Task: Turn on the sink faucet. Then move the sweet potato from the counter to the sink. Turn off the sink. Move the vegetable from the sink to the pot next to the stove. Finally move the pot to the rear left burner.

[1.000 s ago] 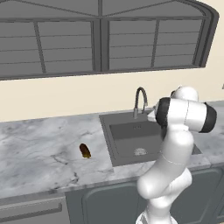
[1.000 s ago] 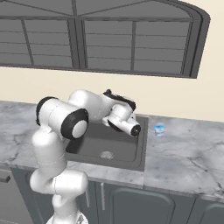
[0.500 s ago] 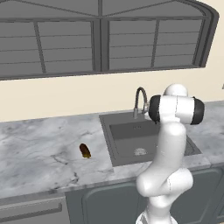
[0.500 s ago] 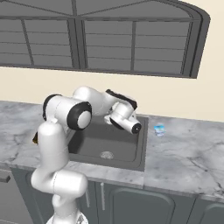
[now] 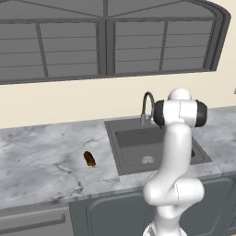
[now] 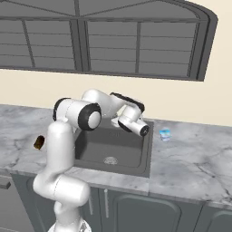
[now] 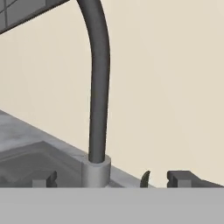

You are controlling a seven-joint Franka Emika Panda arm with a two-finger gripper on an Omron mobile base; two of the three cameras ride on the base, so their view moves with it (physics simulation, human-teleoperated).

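KITCHEN SINK: 1 white arm reaches over 1 dark sink basin, its gripper released, the 2 fingertips spread wide w/ nothing between them. 1 curved dark faucet rises directly ahead of the fingers in the hand view, its grey base collar standing in the gap between the 2 tips, closer to the left one; whether either tip touches it cannot be told. 1 small dark lever sits just inside the right fingertip, beside the collar. Beyond the fingers: plain cream wall.

1 sweet potato lies on the marble counter, well apart from the gripper, on the far side of the basin rim as seen in the left base view; in the right base view it shows in full just left of the arm's upright link. 1 small pale-blue object rests on the counter just beyond the basin's other edge, near the gripper. 1 wide shuttered window spans the wall above. Grey cabinet doors run below the counter.
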